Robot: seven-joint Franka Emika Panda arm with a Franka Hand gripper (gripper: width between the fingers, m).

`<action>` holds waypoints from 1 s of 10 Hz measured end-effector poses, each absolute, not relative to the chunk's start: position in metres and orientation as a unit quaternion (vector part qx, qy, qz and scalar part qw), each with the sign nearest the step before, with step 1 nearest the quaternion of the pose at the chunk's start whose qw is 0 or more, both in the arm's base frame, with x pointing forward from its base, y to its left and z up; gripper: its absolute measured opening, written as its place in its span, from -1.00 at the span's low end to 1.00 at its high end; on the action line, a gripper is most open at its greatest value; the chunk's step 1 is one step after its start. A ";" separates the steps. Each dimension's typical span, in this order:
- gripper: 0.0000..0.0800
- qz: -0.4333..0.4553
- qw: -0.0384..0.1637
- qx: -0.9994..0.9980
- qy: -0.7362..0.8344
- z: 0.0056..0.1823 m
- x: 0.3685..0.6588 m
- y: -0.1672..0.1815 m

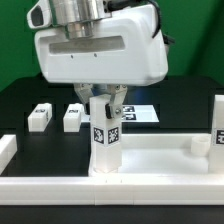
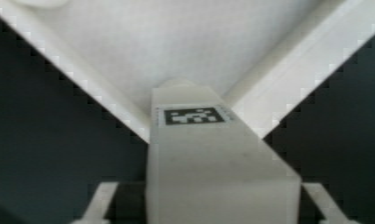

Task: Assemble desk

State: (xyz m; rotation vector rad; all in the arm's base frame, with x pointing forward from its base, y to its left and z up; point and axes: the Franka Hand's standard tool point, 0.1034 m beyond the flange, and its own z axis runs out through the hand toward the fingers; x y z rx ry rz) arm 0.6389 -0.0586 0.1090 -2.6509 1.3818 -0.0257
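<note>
The white desk top [image 1: 150, 160] lies across the front of the table, rim up. One tagged white leg [image 1: 105, 140] stands upright at its corner, and in the wrist view [image 2: 210, 150] it sits in the corner of the desk top [image 2: 166, 40]. My gripper [image 1: 106, 108] straddles the top of this leg. In the wrist view the gripper [image 2: 209, 205] is closed on the leg. Another leg [image 1: 218, 120] stands on the desk top at the exterior view's right. Two loose legs [image 1: 40, 117] [image 1: 73, 117] lie on the black table behind.
The marker board [image 1: 140, 113] lies flat behind the gripper. A low white rail [image 1: 60, 190] runs along the table's front edge.
</note>
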 end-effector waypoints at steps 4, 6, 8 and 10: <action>-0.25 0.025 0.109 -0.629 0.770 0.106 0.637 -0.062; -0.26 0.025 0.108 -0.620 0.777 0.105 0.636 -0.060; -0.26 0.015 0.102 -0.689 0.717 0.105 0.635 -0.059; 0.38 0.013 0.090 -0.814 0.574 0.104 0.632 -0.048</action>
